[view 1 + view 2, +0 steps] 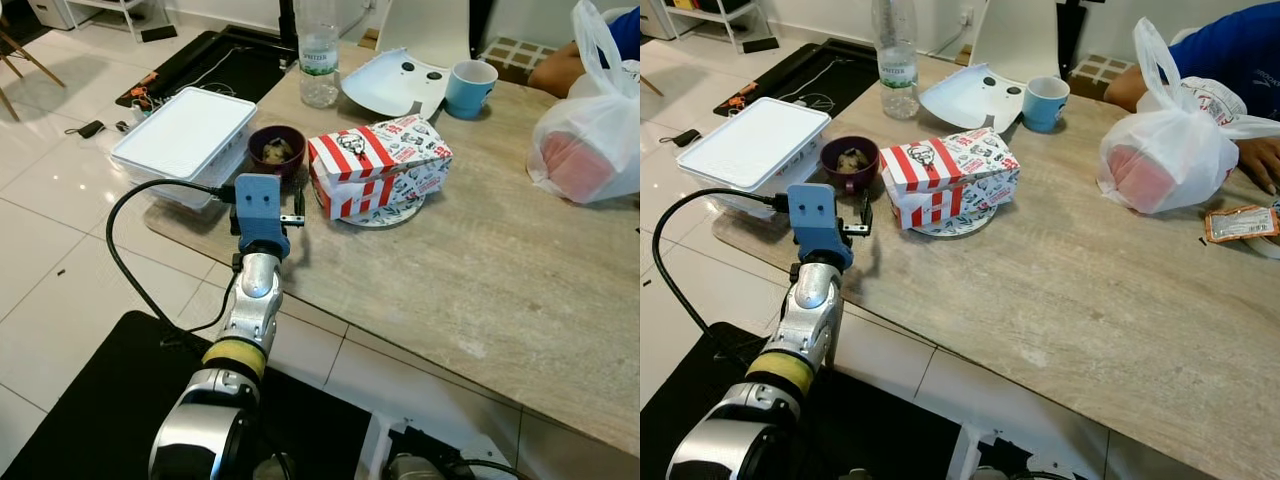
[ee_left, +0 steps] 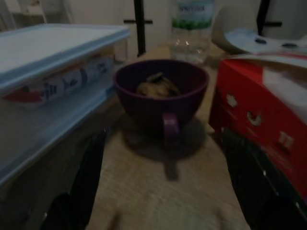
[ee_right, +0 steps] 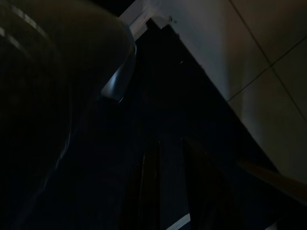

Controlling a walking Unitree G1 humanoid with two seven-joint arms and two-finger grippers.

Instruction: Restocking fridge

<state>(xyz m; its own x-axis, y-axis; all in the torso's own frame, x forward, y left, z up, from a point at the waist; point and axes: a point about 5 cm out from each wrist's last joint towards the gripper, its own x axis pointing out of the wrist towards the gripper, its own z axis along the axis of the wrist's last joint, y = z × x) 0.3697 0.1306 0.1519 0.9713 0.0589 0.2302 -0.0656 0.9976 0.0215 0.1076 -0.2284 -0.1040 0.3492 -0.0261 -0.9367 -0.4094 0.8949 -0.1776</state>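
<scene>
- Fingers of my left gripper [image 2: 163,191] spread wide, holding nothing, low over table [image 1: 520,290] edge.
- Purple mug [image 1: 277,150] left of centre, between white container [image 1: 185,135] and striped box [image 1: 378,165].
- Right gripper [image 3: 165,187]: dark, fingers nearly together.

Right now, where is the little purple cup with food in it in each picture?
Left eye: purple cup left of the striped box.
Right eye: purple cup, again left of that box.
Left wrist: centre, straight ahead.
Right wrist: too dark to tell.
Shared landmark: the striped box.
</scene>
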